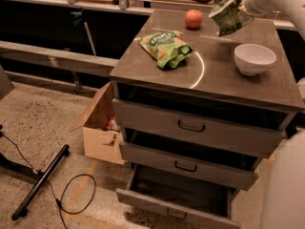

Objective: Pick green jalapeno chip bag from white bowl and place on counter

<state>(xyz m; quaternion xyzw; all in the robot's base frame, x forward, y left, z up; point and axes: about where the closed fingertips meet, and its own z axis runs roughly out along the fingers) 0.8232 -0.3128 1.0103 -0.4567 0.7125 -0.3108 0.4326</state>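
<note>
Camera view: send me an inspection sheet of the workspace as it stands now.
Surface: counter, glossy grey-brown, white curved line.
Job's things: green jalapeno chip bag in the air over the counter's rear, out of the bowl; white bowl upright, right side.
Clutter: bright green bag lying on the left half; apple at the rear.
Gripper: gripper at top right, shut on the chip bag's upper edge.
Cables: black cable looped on the floor.
Surroundings: cardboard box beside the cabinet; bottom drawer open.
</note>
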